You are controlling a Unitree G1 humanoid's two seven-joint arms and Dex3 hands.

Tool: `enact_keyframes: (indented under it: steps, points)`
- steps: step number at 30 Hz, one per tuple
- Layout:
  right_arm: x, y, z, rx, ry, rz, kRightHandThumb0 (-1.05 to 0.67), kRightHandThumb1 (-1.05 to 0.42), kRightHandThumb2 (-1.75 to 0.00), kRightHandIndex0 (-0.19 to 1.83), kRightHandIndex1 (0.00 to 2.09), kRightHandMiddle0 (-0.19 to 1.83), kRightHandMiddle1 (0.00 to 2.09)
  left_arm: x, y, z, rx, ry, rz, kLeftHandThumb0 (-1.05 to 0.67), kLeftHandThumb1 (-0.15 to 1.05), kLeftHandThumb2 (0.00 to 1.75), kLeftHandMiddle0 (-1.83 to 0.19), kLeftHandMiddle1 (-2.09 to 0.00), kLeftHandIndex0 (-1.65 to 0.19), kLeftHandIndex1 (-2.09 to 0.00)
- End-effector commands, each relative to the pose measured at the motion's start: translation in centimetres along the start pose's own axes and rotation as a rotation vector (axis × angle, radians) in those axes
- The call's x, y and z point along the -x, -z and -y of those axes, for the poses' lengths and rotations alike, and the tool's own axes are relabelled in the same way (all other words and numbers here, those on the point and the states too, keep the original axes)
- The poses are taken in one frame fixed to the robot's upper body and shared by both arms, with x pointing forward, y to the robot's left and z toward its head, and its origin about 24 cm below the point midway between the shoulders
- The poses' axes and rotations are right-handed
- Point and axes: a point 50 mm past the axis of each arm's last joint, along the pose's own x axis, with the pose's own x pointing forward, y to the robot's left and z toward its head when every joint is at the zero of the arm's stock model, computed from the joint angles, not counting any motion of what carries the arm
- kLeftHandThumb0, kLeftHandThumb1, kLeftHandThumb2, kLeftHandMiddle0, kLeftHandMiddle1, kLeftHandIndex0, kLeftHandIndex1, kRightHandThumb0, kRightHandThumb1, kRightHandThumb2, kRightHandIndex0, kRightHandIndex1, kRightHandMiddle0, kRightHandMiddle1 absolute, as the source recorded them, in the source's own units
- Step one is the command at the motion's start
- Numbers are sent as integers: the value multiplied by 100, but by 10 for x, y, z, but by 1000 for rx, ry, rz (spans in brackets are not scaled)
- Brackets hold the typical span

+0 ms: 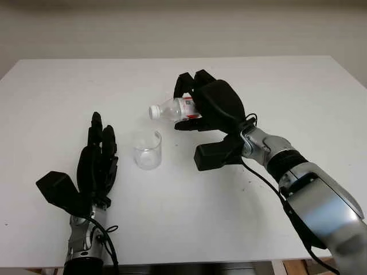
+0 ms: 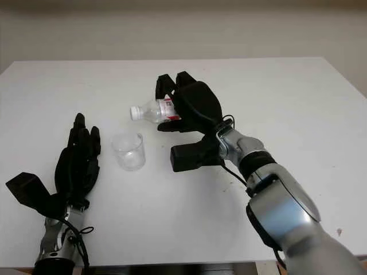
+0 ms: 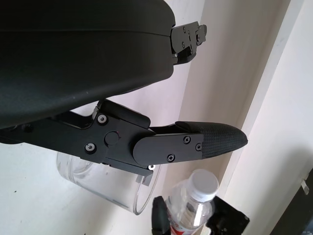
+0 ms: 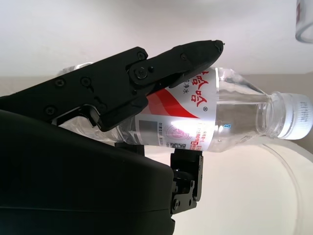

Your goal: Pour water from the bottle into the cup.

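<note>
Bottle [image 1: 172, 109] gripped in right hand [image 1: 213, 106], tipped sideways, capped mouth just above the cup [image 1: 148, 150]. Cup seemingly empty; pouring not begun. Left hand [image 1: 96, 166] open, left of cup.

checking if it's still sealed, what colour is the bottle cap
White; the bottle cap shows best in the right wrist view.

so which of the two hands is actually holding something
The right hand: its fingers are shut on the bottle, held tipped sideways above the table with its white cap toward the cup. The left hand, beside the cup, is open.
</note>
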Motion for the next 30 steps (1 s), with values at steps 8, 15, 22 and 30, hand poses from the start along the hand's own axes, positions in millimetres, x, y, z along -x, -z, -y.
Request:
enact_keyframes:
  steps: [8, 15, 22, 30]
  points:
    - [-11, 0, 18, 124, 103, 108, -42, -105, -18, 120, 209, 80, 209, 15, 26, -2, 34, -39, -102, -75, 105, 47, 19, -4, 19, -4]
    - [-13, -4, 22, 189, 163, 188, -44, -105, -14, 122, 209, 82, 209, 15, 27, -1, 30, -42, -105, -75, 105, 49, 19, -3, 19, -3]
    - [-15, -7, 26, 247, 190, 269, -46, -105, -15, 122, 209, 86, 209, 14, 27, -1, 35, -36, -101, -76, 105, 49, 19, -3, 19, -2]
    - [-16, -8, 26, 278, 208, 300, -48, -105, -15, 123, 209, 88, 209, 13, 27, 0, 47, -38, -102, -75, 105, 48, 19, -2, 19, -1]
